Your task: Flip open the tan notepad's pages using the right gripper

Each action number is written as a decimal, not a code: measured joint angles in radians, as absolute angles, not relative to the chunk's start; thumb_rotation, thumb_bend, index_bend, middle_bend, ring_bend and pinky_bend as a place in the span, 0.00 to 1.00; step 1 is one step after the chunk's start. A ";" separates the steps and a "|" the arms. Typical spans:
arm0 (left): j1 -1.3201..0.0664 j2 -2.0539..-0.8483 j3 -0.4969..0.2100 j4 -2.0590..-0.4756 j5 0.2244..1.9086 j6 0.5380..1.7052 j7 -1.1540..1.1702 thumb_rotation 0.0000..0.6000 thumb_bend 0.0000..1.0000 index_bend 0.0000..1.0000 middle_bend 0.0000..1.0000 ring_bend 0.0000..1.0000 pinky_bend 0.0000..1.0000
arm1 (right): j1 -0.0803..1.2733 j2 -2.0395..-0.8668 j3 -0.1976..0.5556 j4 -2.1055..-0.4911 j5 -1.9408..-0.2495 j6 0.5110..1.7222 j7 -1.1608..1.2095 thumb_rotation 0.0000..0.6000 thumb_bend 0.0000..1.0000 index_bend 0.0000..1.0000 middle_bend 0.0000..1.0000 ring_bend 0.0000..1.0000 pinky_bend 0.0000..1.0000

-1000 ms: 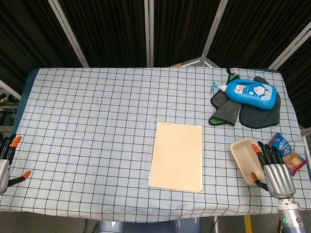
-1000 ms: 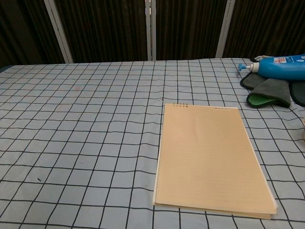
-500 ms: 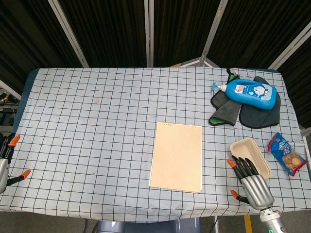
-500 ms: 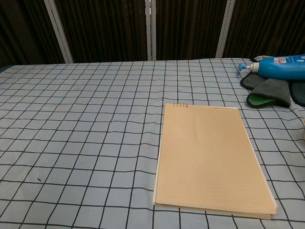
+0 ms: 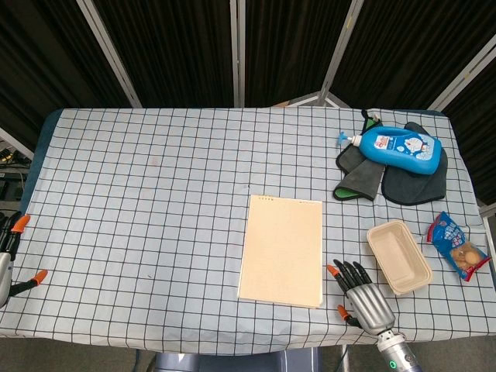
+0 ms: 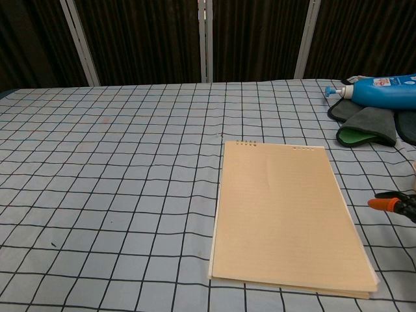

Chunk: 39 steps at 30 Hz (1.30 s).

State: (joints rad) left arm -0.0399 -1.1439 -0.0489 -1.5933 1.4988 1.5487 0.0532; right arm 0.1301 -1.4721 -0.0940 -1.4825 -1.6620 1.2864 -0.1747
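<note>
A: Notepad (image 5: 280,250) flat and closed on table (image 5: 155,201), near front edge, right of centre. Same spot as in both earlier frames.

B: Right hand (image 5: 363,295) shifted since a second ago. Then beside the beige tray (image 5: 398,256) at far right; now lower and further left, just right of the notepad's near right corner, not touching it. Fingers (image 5: 353,273) spread, orange tips pointing up the table, holding nothing.

A: Tray uncovered in head view now; partly hidden by the hand before. Snack packet (image 5: 459,246) likewise fully visible.

B: Left hand (image 5: 8,260) at far left edge, off the table, barely changed. Fingers apart, nothing held.

A: Chest view differences: only an orange fingertip (image 6: 383,204) of the right hand entering at right edge, level with the notepad's middle; absent from that view in earlier frames. Left hand, tray and packet not seen there.

B: Seen better in chest view: small binding holes at notepad's far edge, stacked page edges at near edge. Blue bottle (image 5: 395,146) lying on dark cloths (image 5: 387,178) at far right, in both views, unmoved.
</note>
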 measured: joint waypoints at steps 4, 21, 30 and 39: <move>-0.039 -1.142 -0.051 -1.593 1.497 1.552 0.048 1.00 0.01 0.00 0.00 0.00 0.00 | 0.136 -1.493 -0.094 -1.478 -1.649 1.270 -0.188 1.00 0.23 0.00 0.00 0.00 0.00; -0.039 -1.130 -0.083 -1.575 1.434 1.538 0.003 1.00 0.02 0.00 0.00 0.00 0.00 | 0.165 -1.567 -0.069 -1.454 -1.605 1.233 -0.155 1.00 0.19 0.00 0.00 0.00 0.00; -0.043 -1.121 -0.092 -1.565 1.408 1.517 -0.019 1.00 0.02 0.00 0.00 0.00 0.00 | 0.175 -1.594 -0.085 -1.434 -1.613 1.229 -0.132 1.00 0.19 0.00 0.00 0.00 0.00; -0.043 -1.122 -0.096 -1.561 1.398 1.516 -0.016 1.00 0.02 0.00 0.00 0.00 0.00 | 0.190 -1.630 -0.070 -1.394 -1.599 1.222 -0.114 1.00 0.21 0.00 0.00 0.00 0.00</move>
